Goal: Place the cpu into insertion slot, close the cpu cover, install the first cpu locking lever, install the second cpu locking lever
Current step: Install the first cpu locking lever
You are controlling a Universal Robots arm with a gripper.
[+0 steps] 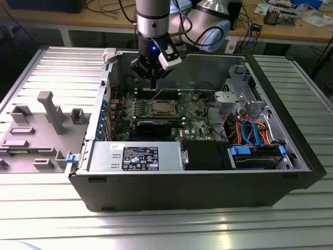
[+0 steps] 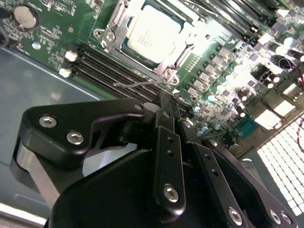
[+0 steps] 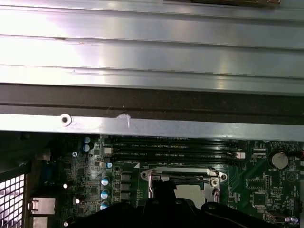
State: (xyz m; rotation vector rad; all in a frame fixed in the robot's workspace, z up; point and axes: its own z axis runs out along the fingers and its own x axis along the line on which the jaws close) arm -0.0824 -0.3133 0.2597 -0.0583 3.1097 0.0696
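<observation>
The black two-fingered end effector (image 1: 152, 82) hangs on the grey-and-silver robot arm (image 1: 153, 21) inside the open black computer case (image 1: 197, 182), which lies on its side on the ribbed aluminium table (image 1: 156, 229). In the second wrist view its slim black fingers (image 2: 167, 114) are pressed together, clenched with nothing visible between them, and their tips sit just beside a thin bent wire locking lever (image 2: 137, 84) that stands raised from the corner of the socket.

The cpu (image 2: 153, 32), a small flat square chip with a silvery-grey metal top, lies seated in the socket on the green motherboard (image 2: 57, 33). The cpu cover (image 2: 164, 66), a thin silvery metal frame plate with a square window, lies flat around it, and the chip shows through the window. In the exterior view the cpu (image 1: 161, 108) sits near the middle of the board, at about 6 o'clock from the fingertips.

Black memory slots (image 2: 102, 66) run beside the socket, between it and the case wall. In the exterior view a bundle of orange and blue cables (image 1: 250, 130) lies at 3 o'clock from the socket, and a silvery power supply box (image 1: 135, 156) with a label lies at 6 o'clock. A grey plastic fixture (image 1: 49, 112) stands on the table at 9 o'clock from the case.
</observation>
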